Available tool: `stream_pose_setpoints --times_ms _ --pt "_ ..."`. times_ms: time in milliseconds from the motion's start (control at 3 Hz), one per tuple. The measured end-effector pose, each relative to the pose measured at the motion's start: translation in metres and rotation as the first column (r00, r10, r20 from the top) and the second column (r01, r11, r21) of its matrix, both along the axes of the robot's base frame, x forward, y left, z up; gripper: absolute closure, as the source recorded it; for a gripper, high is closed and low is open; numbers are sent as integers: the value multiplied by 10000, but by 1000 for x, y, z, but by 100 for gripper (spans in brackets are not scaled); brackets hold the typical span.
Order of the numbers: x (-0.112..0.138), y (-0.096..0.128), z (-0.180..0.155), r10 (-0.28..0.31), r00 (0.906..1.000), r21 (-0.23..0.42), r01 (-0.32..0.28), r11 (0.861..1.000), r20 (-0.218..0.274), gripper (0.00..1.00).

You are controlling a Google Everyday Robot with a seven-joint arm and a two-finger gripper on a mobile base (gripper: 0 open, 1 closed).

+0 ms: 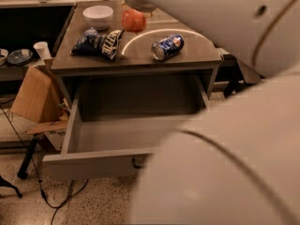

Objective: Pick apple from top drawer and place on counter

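Apple (133,20) is held above counter (187,53) near bowl (98,16) and can (167,47), gripper (138,4) closed on it, hidden by the arm (225,27).

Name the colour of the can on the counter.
The cylindrical can is blue with white print, camera view. Gripper is holding the round orange-red apple.

The scene is seen through a single camera, set high in front of the cabinet and tilted downward and forward. The counter (140,55) is taken in nearly whole at middle range, with the open top drawer (117,135) nearer the lens and the floor (93,205) along the bottom edge. The right and lower parts of the view are filled by the white arm (225,172), seen very close to the lens. The gripper (138,4) is found at the far top edge, holding the apple (133,20).
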State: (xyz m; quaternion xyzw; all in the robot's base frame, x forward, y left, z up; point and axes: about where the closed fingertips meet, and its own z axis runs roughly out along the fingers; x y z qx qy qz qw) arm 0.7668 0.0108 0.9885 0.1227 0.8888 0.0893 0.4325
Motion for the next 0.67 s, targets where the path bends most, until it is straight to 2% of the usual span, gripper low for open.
stream_pose_setpoints --times_ms 667 --pt "57 -14 -16 -982 9946 207 989 9949 -332 100"
